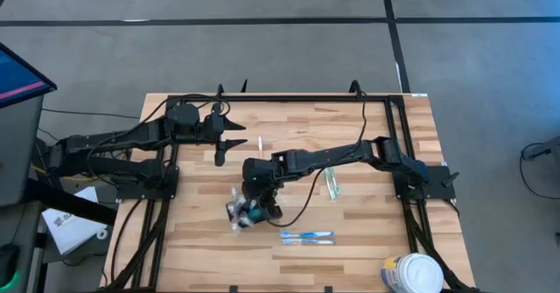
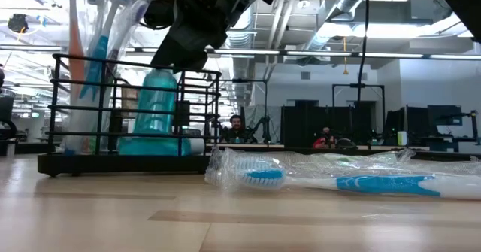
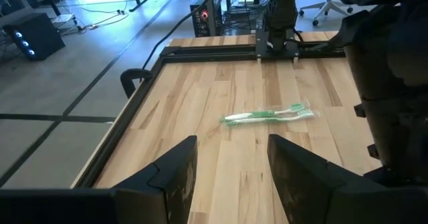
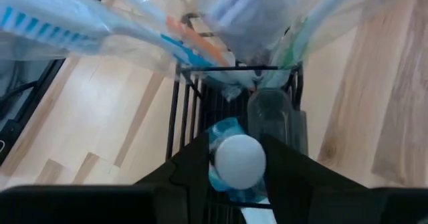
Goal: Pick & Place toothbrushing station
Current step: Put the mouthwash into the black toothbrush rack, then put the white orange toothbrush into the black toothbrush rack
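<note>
I have the right gripper (image 4: 237,177) directly above the toothbrushing station (image 2: 128,109), a black wire rack standing on the table (image 1: 367,249) near the middle of its front half. Its fingers straddle the white cap of a teal bottle (image 4: 234,160) in the rack; I can't tell if they pinch it. Wrapped toothbrushes (image 4: 200,30) stick up from the rack. The left gripper (image 3: 231,174) hangs open, well apart at the back left.
</note>
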### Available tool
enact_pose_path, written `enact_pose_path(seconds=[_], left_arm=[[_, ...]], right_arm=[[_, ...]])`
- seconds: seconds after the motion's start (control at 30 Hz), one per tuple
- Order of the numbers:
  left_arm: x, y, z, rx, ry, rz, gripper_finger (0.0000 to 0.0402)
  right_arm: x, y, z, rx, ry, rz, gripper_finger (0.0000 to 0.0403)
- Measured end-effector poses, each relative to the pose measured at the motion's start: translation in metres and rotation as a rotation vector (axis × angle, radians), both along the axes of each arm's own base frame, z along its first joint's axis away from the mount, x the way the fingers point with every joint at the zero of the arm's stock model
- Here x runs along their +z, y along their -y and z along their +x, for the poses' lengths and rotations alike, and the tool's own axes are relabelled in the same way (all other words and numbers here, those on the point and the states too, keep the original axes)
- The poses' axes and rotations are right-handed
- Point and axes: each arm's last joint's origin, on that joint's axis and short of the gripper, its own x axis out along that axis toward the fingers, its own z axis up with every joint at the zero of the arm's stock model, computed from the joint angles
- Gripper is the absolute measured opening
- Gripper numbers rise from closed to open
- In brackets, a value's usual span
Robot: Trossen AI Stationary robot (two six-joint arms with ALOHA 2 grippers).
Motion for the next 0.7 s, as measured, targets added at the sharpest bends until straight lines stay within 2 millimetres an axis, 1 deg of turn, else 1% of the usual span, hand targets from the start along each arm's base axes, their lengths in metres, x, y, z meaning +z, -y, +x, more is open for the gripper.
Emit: enact_pose_path(seconds=[0.7], left_arm=[[0.0,0.0,0.0,0.0,0.0,0.0,0.0177]], right_arm=[[0.0016,-0.0016,0.0014,0.013,0.02,0.018,0.0118]])
